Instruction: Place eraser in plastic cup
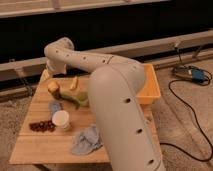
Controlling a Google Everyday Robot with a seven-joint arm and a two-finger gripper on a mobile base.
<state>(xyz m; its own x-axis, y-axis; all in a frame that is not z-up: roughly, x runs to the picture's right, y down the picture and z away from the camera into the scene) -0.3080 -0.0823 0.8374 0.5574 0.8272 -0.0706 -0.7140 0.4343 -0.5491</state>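
A white plastic cup (61,120) stands upright on the left half of the wooden table (30,150). A small pale blue flat object (54,106) lies just behind the cup, and I cannot tell whether it is the eraser. My arm sweeps from the lower right up over the table, and its gripper (50,67) hangs at the table's far left edge, well behind the cup. The pale yellow thing right below the gripper is its own finger.
A brown can (53,88), a yellow wedge (74,82) and a green object (76,99) sit behind the cup. Dark red berries (42,126) lie to its left, a grey cloth (86,140) in front. A yellow bin (151,86) stands at the right. Cables (186,100) lie on the floor.
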